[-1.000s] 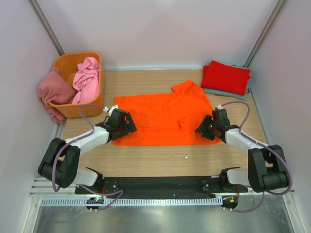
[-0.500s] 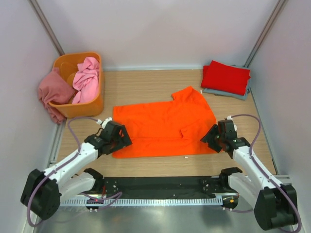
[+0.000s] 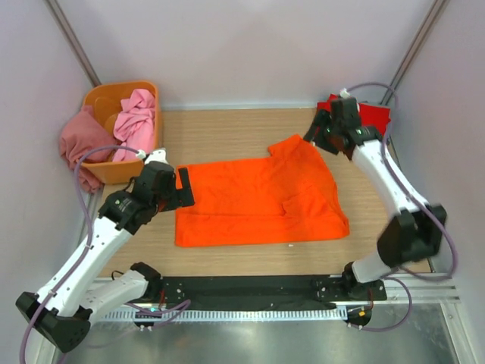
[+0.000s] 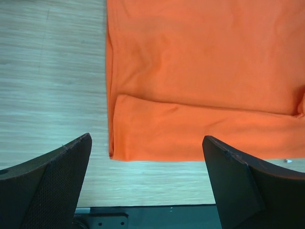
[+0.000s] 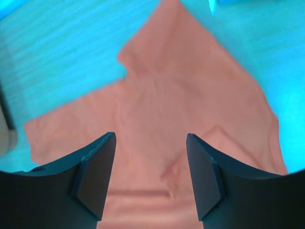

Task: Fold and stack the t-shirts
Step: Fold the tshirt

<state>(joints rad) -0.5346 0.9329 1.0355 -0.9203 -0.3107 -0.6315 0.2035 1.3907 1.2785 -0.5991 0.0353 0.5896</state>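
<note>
Having released the near corners of the orange t-shirt lying mid-table, we have swung the left gripper to its 9 o'clock edge and the right gripper to its 1 o'clock corner, both claws spread and empty, ready for the next fold.

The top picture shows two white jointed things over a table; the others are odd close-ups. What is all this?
Those are two robot arms bolted to the table. The top picture comes from a fixed camera above; each close-up comes from a camera on one wrist, so the dark shapes are that arm's pincer fingers. A bright orange t-shirt lies spread on the table. Back left, an orange plastic tub holds a light pink shirt, a dusty rose shirt draped over its side. Back right lies a folded red shirt. The left pincer and right pincer are open, holding nothing.
</note>
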